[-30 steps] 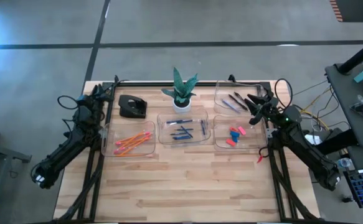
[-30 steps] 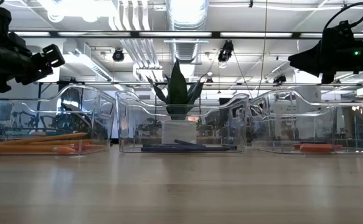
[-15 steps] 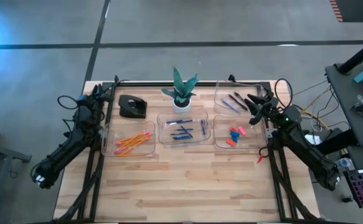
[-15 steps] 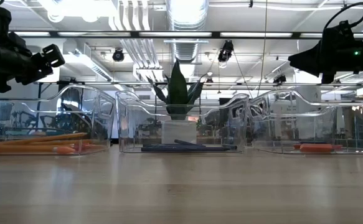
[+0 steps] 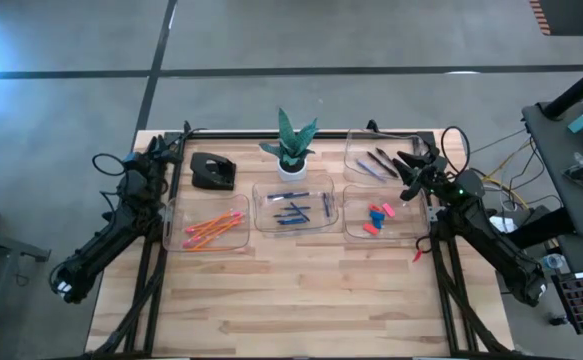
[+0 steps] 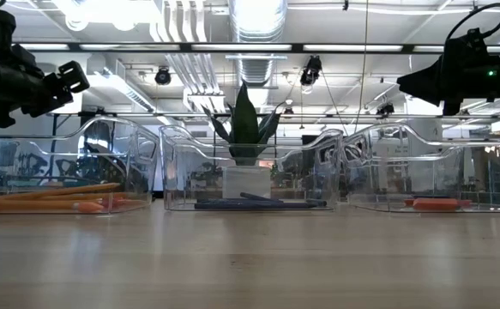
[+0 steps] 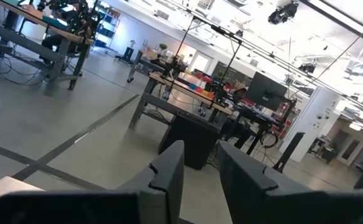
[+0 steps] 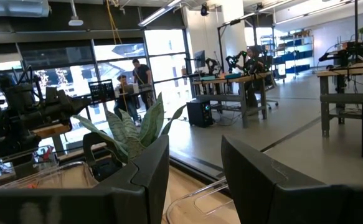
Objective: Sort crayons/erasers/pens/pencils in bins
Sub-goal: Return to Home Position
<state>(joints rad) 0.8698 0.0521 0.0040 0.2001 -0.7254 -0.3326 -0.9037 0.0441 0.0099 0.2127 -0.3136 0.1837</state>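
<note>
Four clear bins stand in the middle of the table. The left bin (image 5: 209, 228) holds the orange pencils (image 5: 211, 227), which also show in the low view (image 6: 44, 199). The middle bin (image 5: 293, 205) holds the blue pens (image 5: 293, 211). The near right bin (image 5: 381, 215) holds the erasers (image 5: 376, 214). The far right bin (image 5: 376, 158) holds the crayons. My left gripper (image 5: 178, 143) hangs open and empty above the table's far left corner. My right gripper (image 5: 404, 166) hangs open and empty above the right bins.
A potted plant (image 5: 292, 142) stands behind the middle bin. A black desk object (image 5: 211, 172) sits behind the left bin. A small red piece (image 5: 418, 255) lies by the table's right edge. Bare wood spans the near half of the table (image 5: 291, 295).
</note>
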